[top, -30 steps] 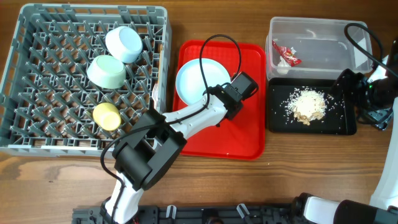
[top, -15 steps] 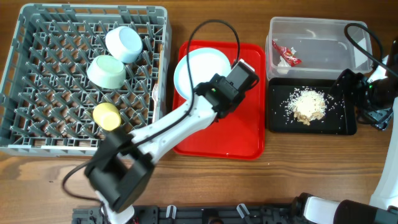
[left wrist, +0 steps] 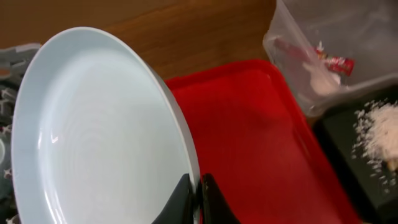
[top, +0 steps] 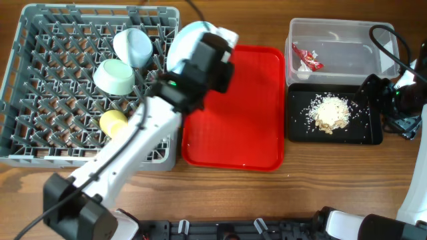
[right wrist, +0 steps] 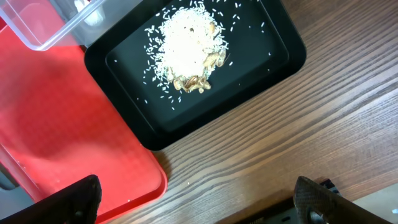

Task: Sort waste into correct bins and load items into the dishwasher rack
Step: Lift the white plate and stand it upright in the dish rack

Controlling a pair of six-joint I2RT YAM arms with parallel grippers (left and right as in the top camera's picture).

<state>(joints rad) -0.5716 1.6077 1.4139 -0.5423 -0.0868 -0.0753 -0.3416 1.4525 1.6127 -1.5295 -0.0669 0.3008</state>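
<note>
The left gripper [left wrist: 196, 198] pinches the plate [left wrist: 93, 130] by its rim. It is held on edge above the right wall of the rack [top: 40, 157], toward the desk's far edge. Better to lower it slowly between free pegs.

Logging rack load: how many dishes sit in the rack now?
3: pale blue bowl at the back, pale green bowl beside it, yellow cup nearer the front. The plate is held by the left gripper; the arm may hide more.

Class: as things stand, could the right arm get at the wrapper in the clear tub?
Probably yes: the clear tub is open-topped, nothing covers the wrapper, and the right gripper is open nearby.
</note>
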